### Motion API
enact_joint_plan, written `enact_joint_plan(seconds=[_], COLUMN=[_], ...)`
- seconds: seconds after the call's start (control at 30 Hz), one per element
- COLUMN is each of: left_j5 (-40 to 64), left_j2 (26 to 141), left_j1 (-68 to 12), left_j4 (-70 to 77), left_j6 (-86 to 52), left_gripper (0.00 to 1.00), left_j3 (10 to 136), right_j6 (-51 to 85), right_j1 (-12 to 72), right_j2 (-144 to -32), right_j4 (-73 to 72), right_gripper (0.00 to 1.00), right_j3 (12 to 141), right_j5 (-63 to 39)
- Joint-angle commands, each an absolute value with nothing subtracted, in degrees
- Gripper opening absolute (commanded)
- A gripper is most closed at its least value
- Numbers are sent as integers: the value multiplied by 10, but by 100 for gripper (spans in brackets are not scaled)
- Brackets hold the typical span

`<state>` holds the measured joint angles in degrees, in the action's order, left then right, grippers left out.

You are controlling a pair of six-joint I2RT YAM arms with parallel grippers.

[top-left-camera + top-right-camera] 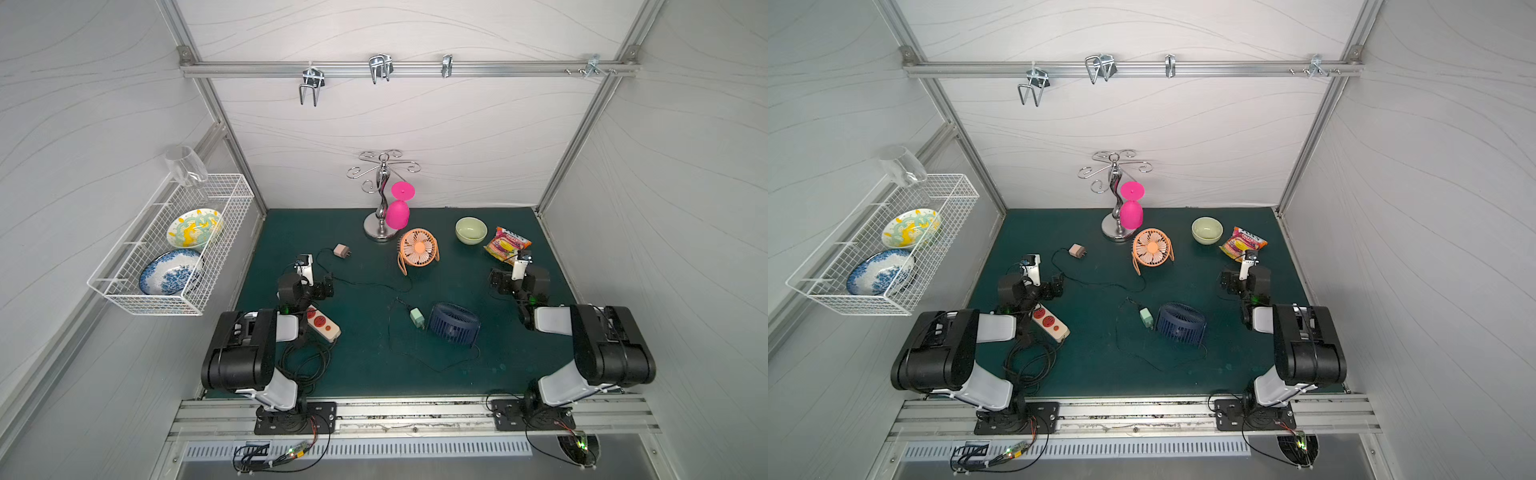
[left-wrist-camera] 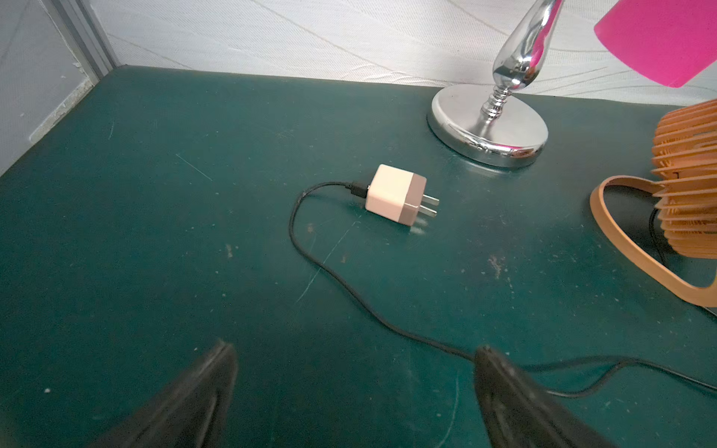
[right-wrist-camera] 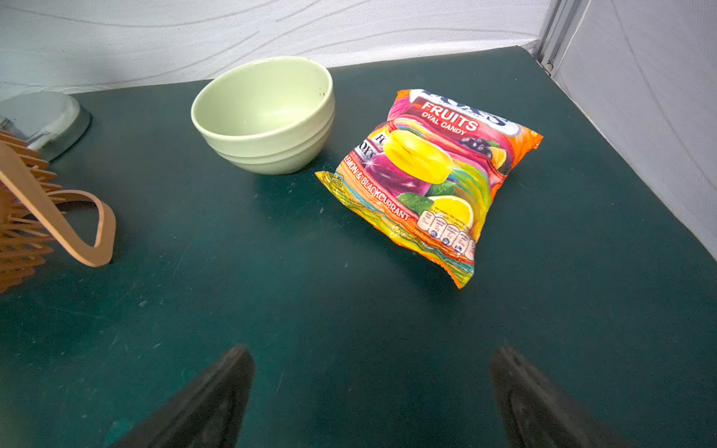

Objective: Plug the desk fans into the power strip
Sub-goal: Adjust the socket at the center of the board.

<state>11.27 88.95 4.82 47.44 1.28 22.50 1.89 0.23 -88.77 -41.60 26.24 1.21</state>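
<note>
White panels (image 1: 395,124) with faint wavy lines enclose a dark green tabletop (image 1: 353,365) on three sides. An aluminium rail (image 1: 498,68) carrying metal hooks (image 1: 312,78) crosses the back wall. A white wire basket (image 1: 145,301) hangs on the left wall. The light is even.

High stereo pair, two low wrist views.
Both top views look steeply down over the whole tabletop (image 1: 353,374) from above its front edge; each wrist view skims close above it facing the back wall, both catching the chrome stand (image 2: 485,128).
</note>
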Motion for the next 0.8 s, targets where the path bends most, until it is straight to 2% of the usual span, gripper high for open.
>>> enact_joint_plan(seconds=[0.0,0.47,0.53,0.67,0.77], left_j5=[112,112,112,114,127], left_j2=[889,889,884,833,791], left_j1=[49,49,50,49,50], left_j4=[495,497,498,403,277], left_j6=[14,14,13,15,17], left_gripper=[100,100,100,100,100], left_j3=[233,233,231,263,304], right_j6=[17,18,24,26,45], right_j1=[-1,-3,1,15,36], right_j2=[-892,-891,-881,-820,-768], right_j4=[-431,-433,-427,-307,-190], right_gripper=[99,99,99,99,99], right_j3=[260,259,261,305,336], right_j5=[9,7,31,81,113])
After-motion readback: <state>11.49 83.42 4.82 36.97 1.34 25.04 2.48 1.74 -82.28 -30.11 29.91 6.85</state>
